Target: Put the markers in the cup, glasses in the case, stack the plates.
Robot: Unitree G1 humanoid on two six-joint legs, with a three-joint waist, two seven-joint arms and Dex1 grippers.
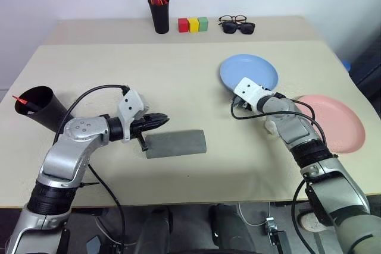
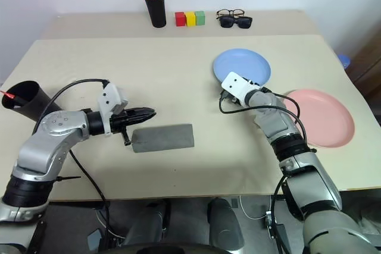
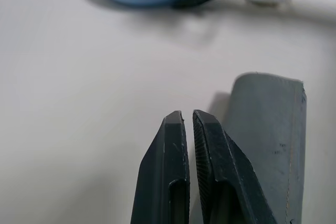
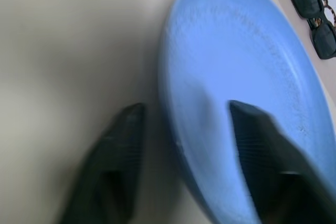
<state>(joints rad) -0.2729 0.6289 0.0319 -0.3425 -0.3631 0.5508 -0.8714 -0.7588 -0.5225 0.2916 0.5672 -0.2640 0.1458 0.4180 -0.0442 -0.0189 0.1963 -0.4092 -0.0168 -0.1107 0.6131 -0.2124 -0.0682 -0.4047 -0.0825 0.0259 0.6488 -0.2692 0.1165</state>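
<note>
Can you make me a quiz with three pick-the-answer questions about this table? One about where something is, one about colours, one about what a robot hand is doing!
1. Where does the grey case lie?
A. by the left gripper
B. on the pink plate
C. behind the pen holder

2. Which colours are the three blocks?
A. blue, white, black
B. red, yellow, green
C. all orange

3. How is the right gripper?
A. shut tight
B. holding sunglasses
C. open astride the blue plate rim

Answers: A, the case sits beside its fingertips; B, seen at the table's back; C, one finger stands on each side of the rim.
</note>
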